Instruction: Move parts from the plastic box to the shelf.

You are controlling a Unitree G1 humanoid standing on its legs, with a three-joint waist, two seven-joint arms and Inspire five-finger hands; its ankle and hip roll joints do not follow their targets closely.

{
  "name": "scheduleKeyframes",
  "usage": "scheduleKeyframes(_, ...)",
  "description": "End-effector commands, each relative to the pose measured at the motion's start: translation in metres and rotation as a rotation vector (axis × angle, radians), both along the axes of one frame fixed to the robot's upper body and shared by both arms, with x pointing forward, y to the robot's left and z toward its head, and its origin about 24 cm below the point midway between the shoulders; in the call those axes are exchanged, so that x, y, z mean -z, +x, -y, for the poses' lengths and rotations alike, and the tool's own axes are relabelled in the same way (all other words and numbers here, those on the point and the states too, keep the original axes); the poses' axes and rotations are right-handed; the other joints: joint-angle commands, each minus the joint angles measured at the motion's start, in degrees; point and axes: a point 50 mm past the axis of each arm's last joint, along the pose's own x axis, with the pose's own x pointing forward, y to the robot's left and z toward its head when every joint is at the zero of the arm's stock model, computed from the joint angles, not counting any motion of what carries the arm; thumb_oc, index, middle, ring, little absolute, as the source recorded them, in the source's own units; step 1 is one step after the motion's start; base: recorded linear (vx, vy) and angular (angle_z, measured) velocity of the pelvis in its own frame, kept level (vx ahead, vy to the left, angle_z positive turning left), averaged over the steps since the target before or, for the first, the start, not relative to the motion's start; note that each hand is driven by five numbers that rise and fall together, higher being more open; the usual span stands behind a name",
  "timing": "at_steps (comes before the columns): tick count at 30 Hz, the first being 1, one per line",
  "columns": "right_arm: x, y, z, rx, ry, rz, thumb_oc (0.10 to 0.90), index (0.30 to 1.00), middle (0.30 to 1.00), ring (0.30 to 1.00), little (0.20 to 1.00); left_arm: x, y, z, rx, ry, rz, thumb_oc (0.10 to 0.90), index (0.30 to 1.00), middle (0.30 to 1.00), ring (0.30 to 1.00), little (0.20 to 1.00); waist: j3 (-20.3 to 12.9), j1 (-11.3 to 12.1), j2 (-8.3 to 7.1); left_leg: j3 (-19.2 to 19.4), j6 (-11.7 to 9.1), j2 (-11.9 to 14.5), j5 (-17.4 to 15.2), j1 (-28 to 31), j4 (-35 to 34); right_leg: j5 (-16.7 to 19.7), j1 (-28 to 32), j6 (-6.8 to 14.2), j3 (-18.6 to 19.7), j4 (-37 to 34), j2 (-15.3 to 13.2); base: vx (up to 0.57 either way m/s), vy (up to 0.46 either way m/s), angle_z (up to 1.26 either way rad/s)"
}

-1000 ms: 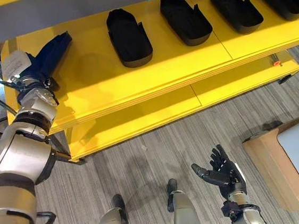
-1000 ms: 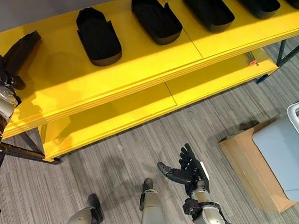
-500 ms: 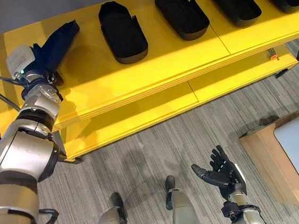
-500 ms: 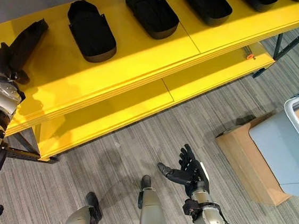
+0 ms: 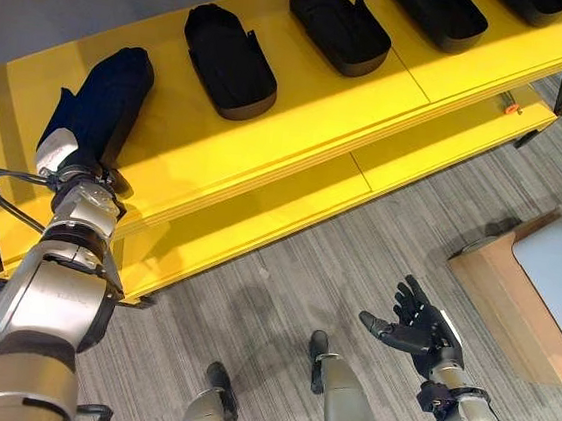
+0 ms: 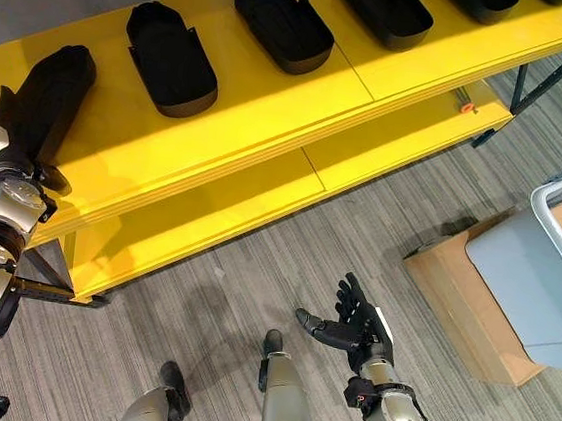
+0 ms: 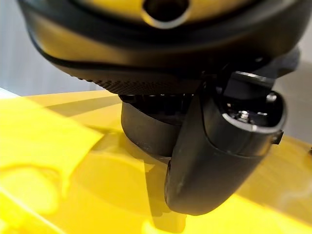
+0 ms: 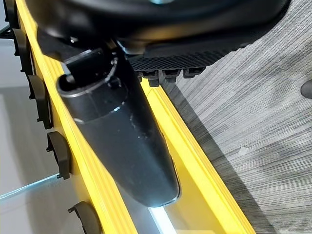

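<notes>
**Left hand on a part at the shelf's end, right hand idle over the floor**

The left arm reaches up and forward from the lower left, its silver forearm stacked almost straight toward the yellow shelf [image 5: 302, 102]. At its tip the left hand [image 5: 66, 148] meets a black part [image 5: 106, 102] that lies on the top board at the shelf's left end, long axis running away from the robot and leaning slightly right. The hand sits at the part's near end — a white cover shows there — but the part hides the fingers, so I cannot tell whether they grip it or merely rest against it. The left wrist view shows the thumb and the part's rounded end over the yellow surface and does not settle it.

Further along the same board, more black parts lie in a row, well apart from one another: the nearest [image 5: 229, 59] just right of the one at the left hand, then another [image 5: 338, 25], then a third [image 5: 433, 10].

The right arm hangs low at the lower right, bent up at the wrist. The right hand [image 5: 419, 328] is held palm up over the grey floor, fingers spread and relaxed, thumb pointing left — it holds nothing.

To the right stands a cardboard box [image 5: 512, 305] on the floor, with a grey plastic box [image 6: 544, 288] on top of it.
</notes>
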Motion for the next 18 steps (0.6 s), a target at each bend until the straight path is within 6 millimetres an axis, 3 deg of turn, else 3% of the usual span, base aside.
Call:
scheduleKeyframes(1,-0.042,0.011,0.004,-0.014,0.028,0.221,0.900,1.000,1.000,1.000,1.000,0.002,-0.017,-0.025,-0.079,-0.004,-0.006,0.900,1.000,1.000,1.000,1.000,-1.0,-0.1,-0.35,-1.8,-0.3,3.4,-2.4,-0.7,3.5,-4.4,3.3,6.0,3.8,-1.4,-2.9,0.00,0.000,0.00)
scheduleKeyframes(5,-0.039,0.007,0.004,-0.027,0.034,0.205,0.900,1.000,1.000,1.000,1.000,0.013,-0.038,-0.050,-0.156,-0.087,-0.011,0.900,1.000,1.000,1.000,1.000,-1.6,-0.5,-0.62,-1.4,-0.5,3.7,-2.4,-0.6,3.3,-4.2,2.9,6.1,4.2,-1.5,-2.7,0.00,0.013,-0.04)
scheduleKeyframes(9,-0.036,0.005,0.004,-0.016,0.048,0.193,0.900,1.000,1.000,1.000,1.000,0.020,-0.043,-0.054,-0.192,-0.236,0.079,0.900,1.000,1.000,1.000,1.000,-2.1,-0.6,-0.48,-1.3,-0.6,3.7,-2.4,-0.7,3.2,-4.0,2.7,6.1,4.3,-1.6,-2.7,0.01,0.020,-0.07)
scheduleKeyframes(11,-0.030,0.003,0.005,0.002,0.057,0.174,0.900,1.000,1.000,1.000,1.000,0.023,-0.042,-0.051,-0.223,-0.414,0.210,0.900,1.000,1.000,1.000,1.000,-2.4,-0.5,-0.35,-1.2,-0.6,3.7,-2.6,-0.7,3.3,-4.2,2.8,6.1,4.5,-1.6,-2.6,0.01,0.010,-0.02)
scheduleKeyframes(13,-0.029,0.003,0.005,0.005,0.059,0.172,0.900,1.000,1.000,1.000,1.000,0.024,-0.041,-0.050,-0.228,-0.462,0.246,0.900,1.000,1.000,1.000,1.000,-2.4,-0.4,-0.31,-1.2,-0.7,3.7,-2.6,-0.7,3.3,-4.2,2.7,6.1,4.4,-1.7,-2.5,0.00,0.000,0.00)
scheduleKeyframes(15,-0.027,0.003,0.003,0.014,0.073,0.167,0.900,1.000,1.000,1.000,1.000,0.028,-0.030,-0.034,-0.243,-0.743,0.449,0.900,1.000,1.000,1.000,1.000,-2.6,-0.5,-0.32,-1.2,-0.7,3.8,-2.9,-0.6,3.4,-4.4,2.7,6.1,4.6,-1.6,-2.4,0.00,0.000,0.00)
scheduleKeyframes(18,-0.026,0.003,0.004,0.026,0.077,0.163,0.900,1.000,1.000,1.000,1.000,0.027,-0.020,-0.020,-0.207,-0.878,0.544,0.900,1.000,1.000,1.000,1.000,-2.7,-0.4,-0.24,-1.2,-0.8,3.9,-3.0,-0.6,3.4,-4.4,2.7,6.1,4.6,-1.6,-2.4,0.00,0.000,0.00)
